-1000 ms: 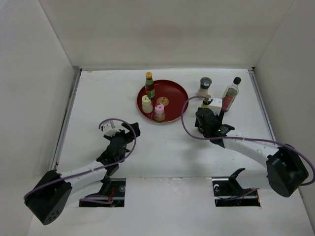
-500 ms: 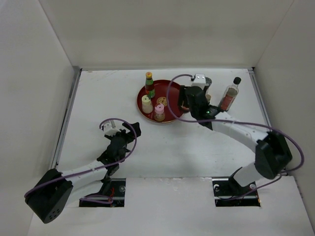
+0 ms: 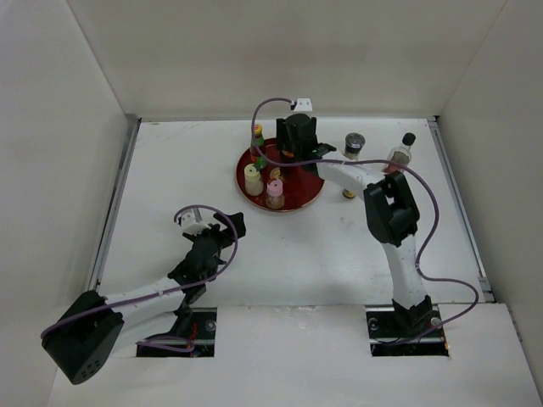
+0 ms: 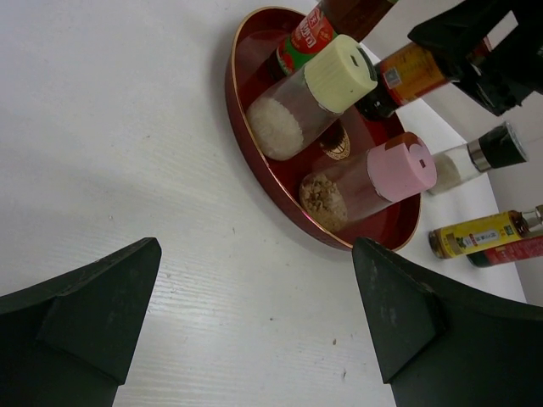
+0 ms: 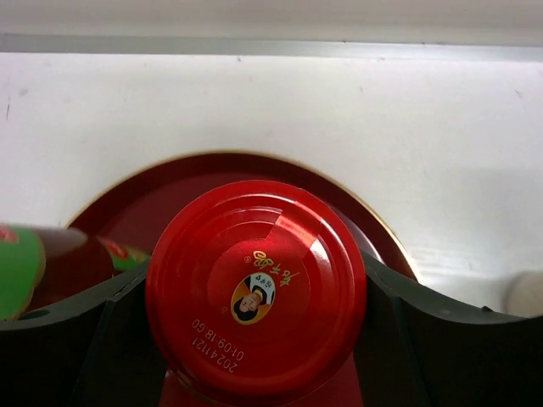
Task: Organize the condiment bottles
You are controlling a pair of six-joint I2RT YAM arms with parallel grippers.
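Right wrist, hold: right gripper (image 5: 253,309) clamping the red-lidded dark jar (image 5: 254,271), pressing the lid's rim with the jaws at 9 and 3 o'clock.
Right wrist, axis: standing upright, long axis running vertical, lid facing straight up at the lens.
Right wrist, place: hanging over or resting on the far part of the round red plate (image 5: 335,212); contact not showing.
Left wrist, jaws: left gripper (image 4: 254,326) gaping wide, holding nothing, hovering low over the table (image 4: 127,127).
Left wrist, neighbours: cream bottle (image 4: 310,89) and pink-capped bottle (image 4: 365,182) standing on the plate.
Top external, layout: red-lidded dark jar sitting at the plate's 1 o'clock, mostly hiding under the gripper; green-red banded bottle (image 3: 257,140) at 11; grey-lidded shaker (image 3: 353,146), tall clear black-capped bottle (image 3: 395,161) and amber bottle (image 3: 348,195) sitting off the plate toward 3 o'clock.
Handling, judged: probably glass, so behaving stiff, smooth, breakable, weighty for its size; gripping the lid's rim or the neck just beneath looking safest.
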